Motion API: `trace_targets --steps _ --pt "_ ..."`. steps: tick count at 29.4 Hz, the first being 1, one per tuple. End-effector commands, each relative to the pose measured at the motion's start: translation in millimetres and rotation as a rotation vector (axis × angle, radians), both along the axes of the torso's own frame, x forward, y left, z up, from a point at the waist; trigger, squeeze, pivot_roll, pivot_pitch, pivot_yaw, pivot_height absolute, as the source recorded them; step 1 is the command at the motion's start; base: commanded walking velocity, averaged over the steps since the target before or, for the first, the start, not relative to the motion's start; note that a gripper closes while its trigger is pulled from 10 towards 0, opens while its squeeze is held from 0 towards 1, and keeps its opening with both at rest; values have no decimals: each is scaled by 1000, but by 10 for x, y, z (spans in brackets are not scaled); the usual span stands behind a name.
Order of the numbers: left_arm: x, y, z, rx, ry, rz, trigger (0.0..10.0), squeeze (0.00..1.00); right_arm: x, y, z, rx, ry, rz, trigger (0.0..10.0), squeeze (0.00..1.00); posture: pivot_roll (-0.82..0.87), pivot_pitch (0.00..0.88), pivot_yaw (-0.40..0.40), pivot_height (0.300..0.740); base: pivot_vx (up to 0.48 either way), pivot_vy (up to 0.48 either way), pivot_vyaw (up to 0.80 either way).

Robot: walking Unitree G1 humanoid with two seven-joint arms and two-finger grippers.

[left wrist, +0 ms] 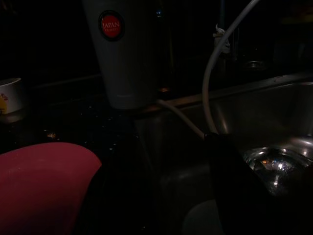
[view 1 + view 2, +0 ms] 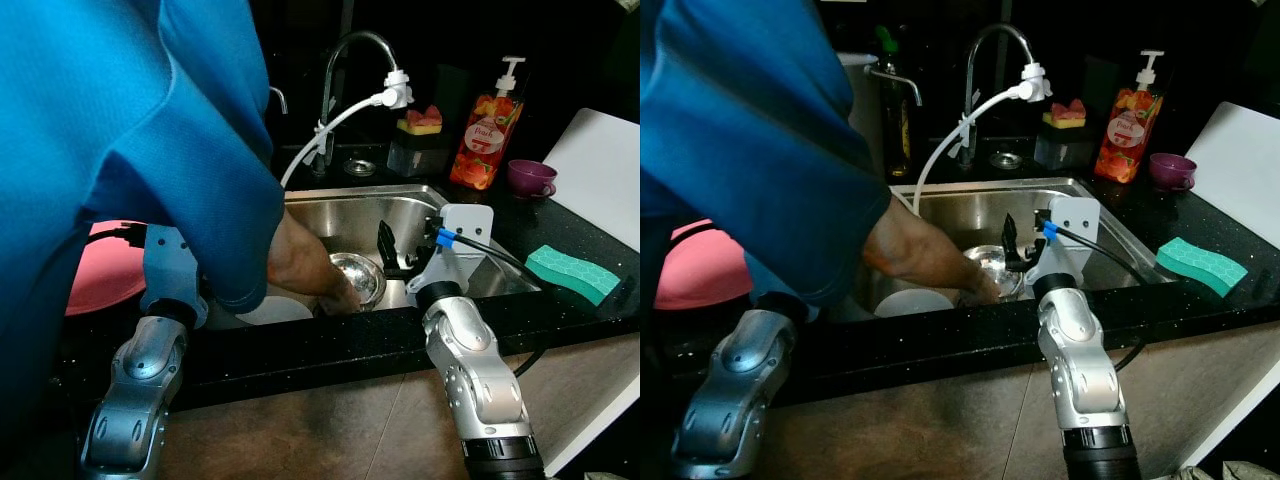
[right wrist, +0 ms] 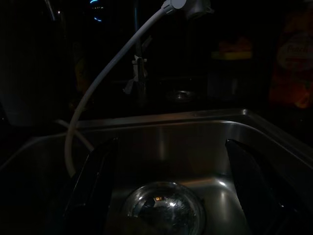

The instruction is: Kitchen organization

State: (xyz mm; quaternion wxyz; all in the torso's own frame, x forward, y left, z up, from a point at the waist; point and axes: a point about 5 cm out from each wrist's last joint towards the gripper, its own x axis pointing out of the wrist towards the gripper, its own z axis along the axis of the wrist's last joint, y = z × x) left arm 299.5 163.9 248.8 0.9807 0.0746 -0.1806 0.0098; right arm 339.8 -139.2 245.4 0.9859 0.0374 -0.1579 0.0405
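Steel bowl [image 2: 357,276]: in sink [image 2: 470,270], upright, person's hand [image 2: 335,290] on its rim.
Right gripper [image 3: 171,191]: fingers spread wide, poised over bowl, holding nothing.
Left gripper [image 1: 234,196]: at sink's left edge by pink plate [image 2: 105,265]; finger spread unreadable.
White plate [image 2: 272,310]: in sink beside bowl.
Step, judged: standing still while person works in sink.
Next: wait until hand withdraws, then lower, close on rim.

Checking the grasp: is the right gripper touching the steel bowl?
Apart. Right wrist view: open fingers flank the bowl, with bare sink between.
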Motion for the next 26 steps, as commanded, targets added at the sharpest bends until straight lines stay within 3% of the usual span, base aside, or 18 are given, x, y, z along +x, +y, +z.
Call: trace_targets --steps 1,26 --pt "23 -17 -4 2 4 -7 10000 0 -9 -2 29 0 -11 -4 10000 0 72 73 -52 740 0 0 0" --pt "35 -21 3 2 -2 -11 10000 0 -3 4 44 -7 -19 3 10000 0 72 54 -53 740 0 0 0"
